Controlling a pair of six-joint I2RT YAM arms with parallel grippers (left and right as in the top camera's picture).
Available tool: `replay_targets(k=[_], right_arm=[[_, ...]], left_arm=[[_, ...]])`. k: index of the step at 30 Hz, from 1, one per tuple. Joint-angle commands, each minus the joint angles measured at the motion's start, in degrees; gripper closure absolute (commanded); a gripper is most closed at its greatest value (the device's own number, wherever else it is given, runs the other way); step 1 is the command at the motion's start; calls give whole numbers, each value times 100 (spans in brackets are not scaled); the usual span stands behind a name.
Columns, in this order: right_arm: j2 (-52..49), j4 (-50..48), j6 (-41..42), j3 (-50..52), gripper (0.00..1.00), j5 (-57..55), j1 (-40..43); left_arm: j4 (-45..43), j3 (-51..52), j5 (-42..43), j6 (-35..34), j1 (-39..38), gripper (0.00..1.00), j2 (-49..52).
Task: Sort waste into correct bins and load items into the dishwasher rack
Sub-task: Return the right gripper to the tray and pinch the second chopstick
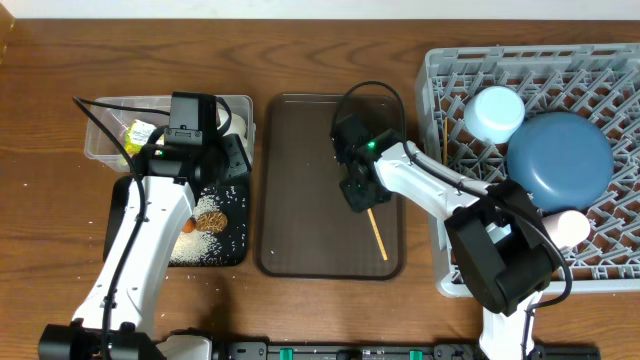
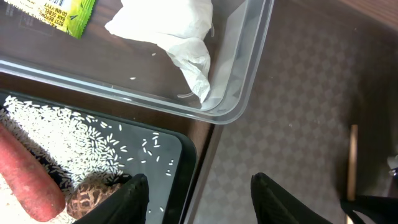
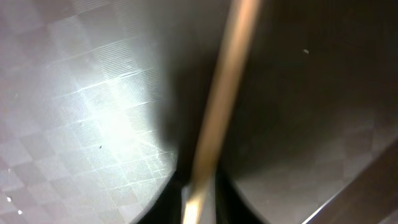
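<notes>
Nearest us, just left of the brown serving tray [image 1: 300, 215], we see the black tray [image 1: 238, 255] holding scattered rice [image 2: 68, 137], the carrot [image 2: 25, 180] and the biscuit piece [image 2: 93, 199]. On the serving tray's near right part, 1 chopstick [image 1: 379, 236] slants across the surface. The right claw [image 1: 360, 200] is closing around its middle, and in the wrist view the stick runs between the fingers. The left claw [image 2: 199, 199] hovers over the black tray's right edge with its 2 fingers apart and nothing between them. Farther back, left of the serving tray, the clear tub [image 1: 95, 145] holds the snack wrapper [image 1: 138, 132] and the crumpled napkin [image 2: 180, 37]. Right of the serving tray, the rack [image 1: 440, 70] sits on the desk [image 1: 330, 50]. We find the pink cup [image 1: 572, 228] in it, then the blue plate [image 1: 558, 158], then the light-blue cup [image 1: 495, 112].
</notes>
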State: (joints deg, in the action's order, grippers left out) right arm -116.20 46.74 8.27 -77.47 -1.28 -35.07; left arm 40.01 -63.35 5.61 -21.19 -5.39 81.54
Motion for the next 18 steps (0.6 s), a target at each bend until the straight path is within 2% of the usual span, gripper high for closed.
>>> replay_targets(k=[1,11,18], right_arm=[[-297,24,-17,83,99,-83,-22],[-238,184,-17,-168,99,-35,-13],[407,404,-17,-820,99,-35,114]], left_arm=[[2,-63,-28,-52,17,46,13],[2,-63,-28,-52,17,46,13],[4,-63,-28,-52,17,46,13]])
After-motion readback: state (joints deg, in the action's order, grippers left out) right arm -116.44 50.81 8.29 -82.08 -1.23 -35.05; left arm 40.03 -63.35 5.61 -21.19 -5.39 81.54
